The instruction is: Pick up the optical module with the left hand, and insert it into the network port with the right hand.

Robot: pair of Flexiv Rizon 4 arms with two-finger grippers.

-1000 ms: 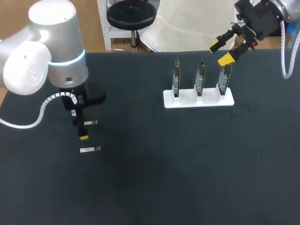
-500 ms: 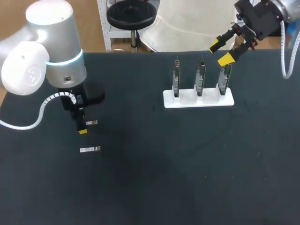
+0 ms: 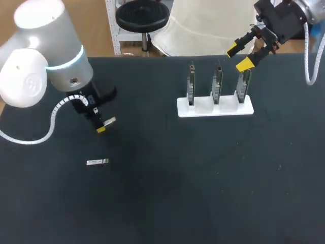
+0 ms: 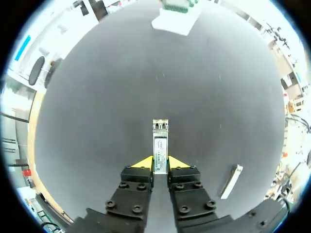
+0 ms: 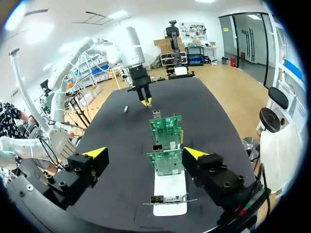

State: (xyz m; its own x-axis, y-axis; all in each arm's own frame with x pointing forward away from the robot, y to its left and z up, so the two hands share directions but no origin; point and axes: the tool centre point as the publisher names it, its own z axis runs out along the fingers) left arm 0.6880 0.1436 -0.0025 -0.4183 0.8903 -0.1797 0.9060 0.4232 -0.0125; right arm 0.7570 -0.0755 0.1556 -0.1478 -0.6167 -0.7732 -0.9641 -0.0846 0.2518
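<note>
black tabletop (image 3: pixel 177 203) carries a spare module (image 3: pixel 97 162) lying flat, nearest. beyond it the left gripper (image 3: pixel 101 128), tilted, is clamped on the optical module's (image 3: pixel 109 121) rear end. farther off, a white rack (image 3: pixel 215 108) holds three upright boards (image 3: pixel 217 84). right gripper (image 3: pixel 238 56) hangs above the rightmost one, fingers spread.

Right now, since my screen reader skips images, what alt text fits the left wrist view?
The left gripper is shut on an optical module that sticks out ahead of its yellow tips. A second module lies on the black table beside it.
</note>
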